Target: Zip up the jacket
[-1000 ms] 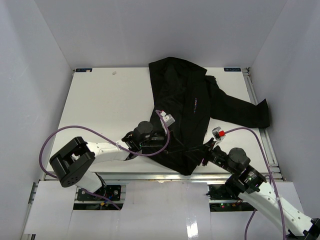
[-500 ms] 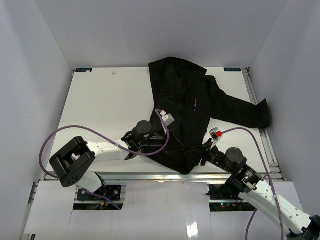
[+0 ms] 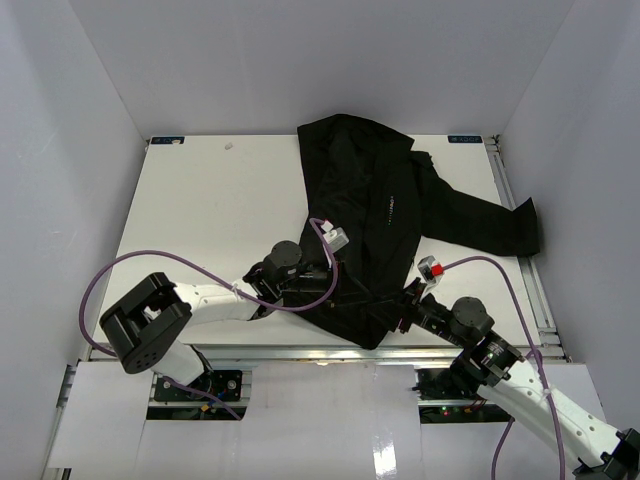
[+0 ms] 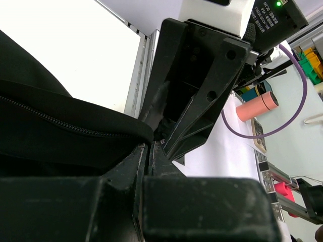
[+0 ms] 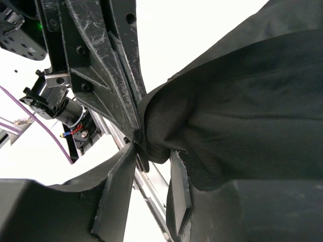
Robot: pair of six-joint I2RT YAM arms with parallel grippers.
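Observation:
The black jacket (image 3: 370, 200) lies on the right half of the white table (image 3: 220, 210), one sleeve (image 3: 495, 225) stretched to the right and the bottom hem near the front edge. My left gripper (image 3: 350, 292) is shut, pinching the hem (image 4: 126, 132) just below the zipper teeth (image 4: 50, 118). The right gripper (image 3: 398, 312) faces it from the right. In the right wrist view its jaws (image 5: 155, 149) stand apart around a bunched fold of the hem (image 5: 161, 126), both fingers at the fabric. The left fingers (image 5: 113, 65) meet that same fold.
White walls enclose the table on three sides. A metal rail (image 3: 300, 352) runs along the near edge under both grippers. Purple cables (image 3: 130, 265) loop from each arm. A pink cylinder (image 4: 257, 106) lies off the table beyond the rail.
The right arm has shifted a little to the left, closer to the hem and the left gripper. The left arm and the jacket have stayed in place.

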